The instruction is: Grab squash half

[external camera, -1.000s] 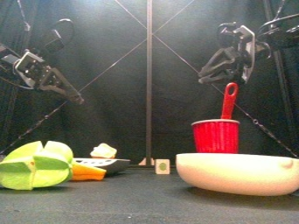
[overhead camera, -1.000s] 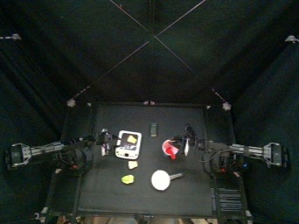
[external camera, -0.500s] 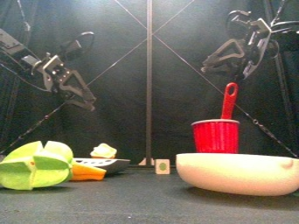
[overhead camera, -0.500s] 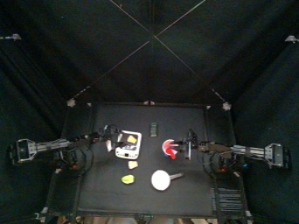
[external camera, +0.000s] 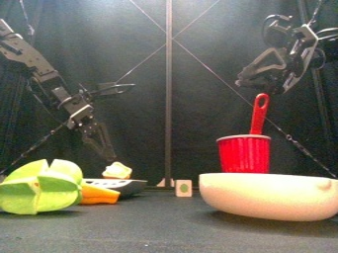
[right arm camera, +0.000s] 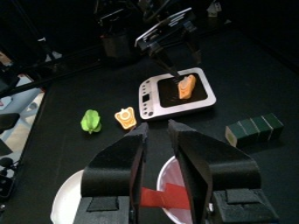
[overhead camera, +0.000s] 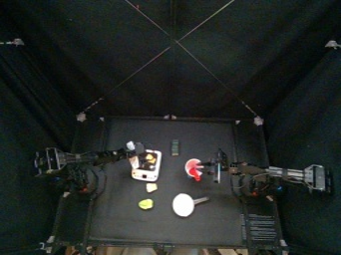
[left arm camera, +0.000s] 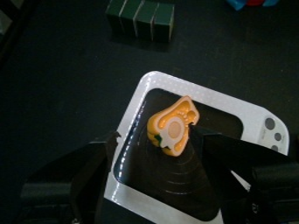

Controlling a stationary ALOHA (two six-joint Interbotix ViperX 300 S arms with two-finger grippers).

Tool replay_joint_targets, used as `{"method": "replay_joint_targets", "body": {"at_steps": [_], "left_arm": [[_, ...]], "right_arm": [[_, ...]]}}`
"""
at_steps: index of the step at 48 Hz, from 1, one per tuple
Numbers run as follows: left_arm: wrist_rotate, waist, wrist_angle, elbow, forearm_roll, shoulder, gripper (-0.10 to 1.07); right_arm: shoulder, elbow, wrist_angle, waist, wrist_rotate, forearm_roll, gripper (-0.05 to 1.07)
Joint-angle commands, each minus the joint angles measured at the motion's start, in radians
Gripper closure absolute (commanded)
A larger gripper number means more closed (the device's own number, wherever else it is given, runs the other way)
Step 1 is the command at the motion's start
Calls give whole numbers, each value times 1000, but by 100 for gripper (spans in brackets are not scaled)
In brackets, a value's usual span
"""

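- The squash half (left arm camera: 173,128) is lying cut face up on the dark platform of a white scale (left arm camera: 239,109), which is sitting left of the table's (overhead camera: 120,199) middle, at about 9 o'clock from the red cup (overhead camera: 196,169).
- It is looking like a small, light, stiff toy piece with a smooth and probably slippery skin; pinching across its narrow width is seeming the safest hold.
- The left gripper (left arm camera: 163,179) is hanging right above it, fingers (left arm camera: 87,166) spread wide and holding nothing, the squash lying between them.
- The right gripper (right arm camera: 158,149) is hovering over the red cup, fingers partly open and empty.
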Motion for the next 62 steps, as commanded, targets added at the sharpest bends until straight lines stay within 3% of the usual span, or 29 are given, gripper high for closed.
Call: {"method": "replay_joint_targets", "body": {"at_steps": [1,22,34,49,62], "left_arm": [[-2,-6,5,-35,5,37,0],[-3,-6,5,-106,9,158,0],[-3,-8,5,-92,9,149,4],[-6,-14,-2,-97,5,146,24],[-5,-78,-11,-110,12,66,26]], "right_arm": [[-2,-9,-9,-3,2,0,35],[-2,0,-8,-6,2,9,35],[-2,2,-8,-8,2,12,35],[-2,3,-8,-8,2,14,35],[0,3,-8,-8,3,14,35]]}}
